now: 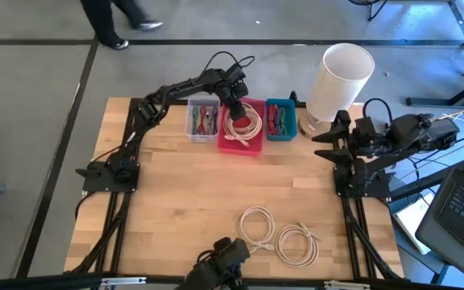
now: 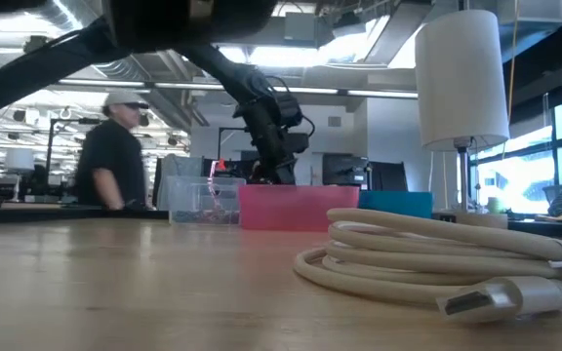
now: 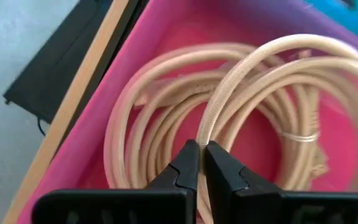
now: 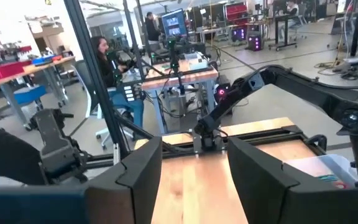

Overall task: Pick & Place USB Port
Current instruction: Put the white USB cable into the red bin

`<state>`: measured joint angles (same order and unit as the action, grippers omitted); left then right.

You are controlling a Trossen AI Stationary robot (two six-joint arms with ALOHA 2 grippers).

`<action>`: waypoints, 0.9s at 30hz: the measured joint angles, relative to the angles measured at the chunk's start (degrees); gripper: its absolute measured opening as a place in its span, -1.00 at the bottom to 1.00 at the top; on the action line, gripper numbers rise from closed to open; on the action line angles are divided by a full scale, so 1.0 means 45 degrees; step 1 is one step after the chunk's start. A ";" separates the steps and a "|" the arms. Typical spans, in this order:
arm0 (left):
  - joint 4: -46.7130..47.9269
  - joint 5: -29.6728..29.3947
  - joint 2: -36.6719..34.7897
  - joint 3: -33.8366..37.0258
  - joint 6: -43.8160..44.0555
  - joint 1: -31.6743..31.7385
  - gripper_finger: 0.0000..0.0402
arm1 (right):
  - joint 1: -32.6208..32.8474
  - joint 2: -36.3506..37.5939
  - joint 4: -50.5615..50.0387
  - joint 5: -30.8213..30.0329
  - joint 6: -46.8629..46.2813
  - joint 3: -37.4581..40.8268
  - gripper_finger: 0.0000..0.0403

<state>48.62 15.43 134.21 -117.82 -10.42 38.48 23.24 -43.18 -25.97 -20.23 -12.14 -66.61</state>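
The left gripper [image 3: 201, 152] is over the pink bin [image 1: 252, 143] at the far middle of the counter [image 1: 176, 193], its jaws pressed together on a loop of the cream coiled cable [image 3: 229, 93] lying in that bin. Two more coiled cables [image 1: 279, 235] lie on the counter's near edge. The right gripper [image 4: 194, 165] waits at the right side, jaws spread, holding nothing. No legible writing or brand shows on any item.

Three bins are lined up at the table's [image 1: 176, 201] far edge; a coiled cable [image 1: 244, 122] is held in the middle bin [image 1: 252, 147]. Two more coils [image 1: 280, 235] are laid near the front edge.
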 joint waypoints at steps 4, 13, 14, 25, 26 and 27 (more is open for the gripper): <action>-0.0052 -0.0024 0.0093 0.0024 -0.0109 -0.0004 -0.82 | 0.0000 -0.0036 -0.0024 -0.0005 -0.0231 0.0000 -0.08; 0.0780 -0.0815 -0.0034 -0.1911 -0.0080 0.0058 -0.33 | 0.0000 -0.0041 -0.0061 -0.0005 -0.0199 0.0000 -0.08; 0.1046 -0.0831 -0.0048 -0.2382 -0.0210 0.0063 -0.29 | 0.0000 -0.0044 -0.0061 -0.0005 -0.0198 0.0000 -0.08; 0.6443 0.3309 -0.1547 -0.3512 -0.0190 -0.0399 -0.10 | 0.0000 -0.0044 -0.0438 -0.0005 -0.0885 0.0000 -0.08; 0.7303 0.4068 -0.1731 -0.3512 -0.0240 -0.0649 -0.11 | 0.0000 -0.0044 -0.0561 -0.0011 -0.0934 0.0000 -0.08; 0.8060 0.4653 -0.1928 -0.3512 -0.0425 -0.0953 -0.12 | 0.0000 -0.0044 -0.0624 -0.0010 -0.0941 0.0000 -0.08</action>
<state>84.89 36.37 125.53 -133.62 -12.33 34.19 23.24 -43.38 -28.77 -20.27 -16.38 -66.61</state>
